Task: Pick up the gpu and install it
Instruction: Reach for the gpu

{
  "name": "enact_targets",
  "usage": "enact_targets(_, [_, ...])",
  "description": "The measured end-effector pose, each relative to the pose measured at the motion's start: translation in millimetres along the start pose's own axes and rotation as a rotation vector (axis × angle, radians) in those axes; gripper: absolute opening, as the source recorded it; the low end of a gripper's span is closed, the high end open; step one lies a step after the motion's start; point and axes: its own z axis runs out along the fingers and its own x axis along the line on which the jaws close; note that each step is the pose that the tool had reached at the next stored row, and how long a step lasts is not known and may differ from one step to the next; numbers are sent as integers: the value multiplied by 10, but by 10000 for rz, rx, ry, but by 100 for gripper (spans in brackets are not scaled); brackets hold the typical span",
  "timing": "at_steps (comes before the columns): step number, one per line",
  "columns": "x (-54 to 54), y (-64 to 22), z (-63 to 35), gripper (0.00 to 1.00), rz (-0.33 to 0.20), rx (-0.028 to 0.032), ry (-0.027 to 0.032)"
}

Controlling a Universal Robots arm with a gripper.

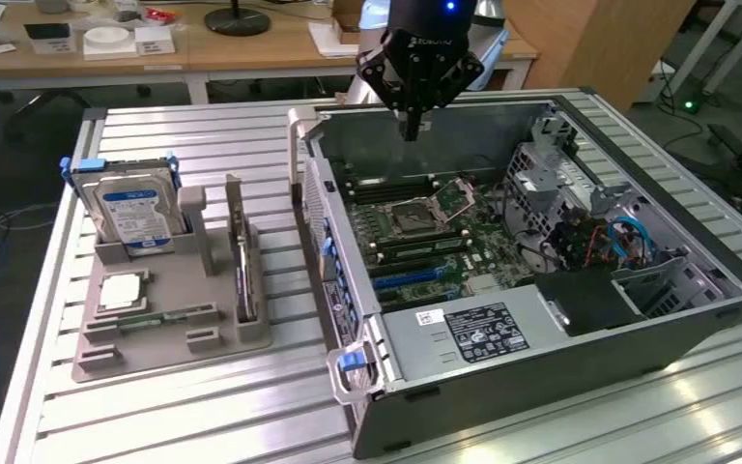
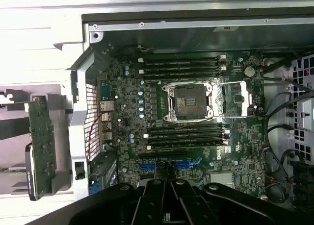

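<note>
The gpu (image 1: 244,263), a thin dark card, stands on edge in a slot of the grey holder tray (image 1: 152,338), at the exterior view's left of the open computer case (image 1: 526,358). In the wrist view the gpu (image 2: 42,141) shows as a greenish board beyond the case's side wall. My gripper (image 1: 410,130) hangs over the far end of the case, above the motherboard (image 1: 429,237), well apart from the card. Its fingers (image 2: 156,195) meet at the tips of the gripper (image 2: 164,182), shut with nothing between them.
A hard drive (image 1: 132,208) with a blue-white label stands at the holder's back. A processor chip (image 1: 124,290) and a memory stick (image 1: 165,317) lie on the tray. Inside the case are the processor socket (image 2: 189,100), blue slots (image 2: 169,164), the power supply (image 1: 474,333) and cables (image 1: 622,242).
</note>
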Motion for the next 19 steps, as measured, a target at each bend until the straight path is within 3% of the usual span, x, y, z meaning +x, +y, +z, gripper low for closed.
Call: enact_targets(19, [255,-19,-7,10,-3,0,0])
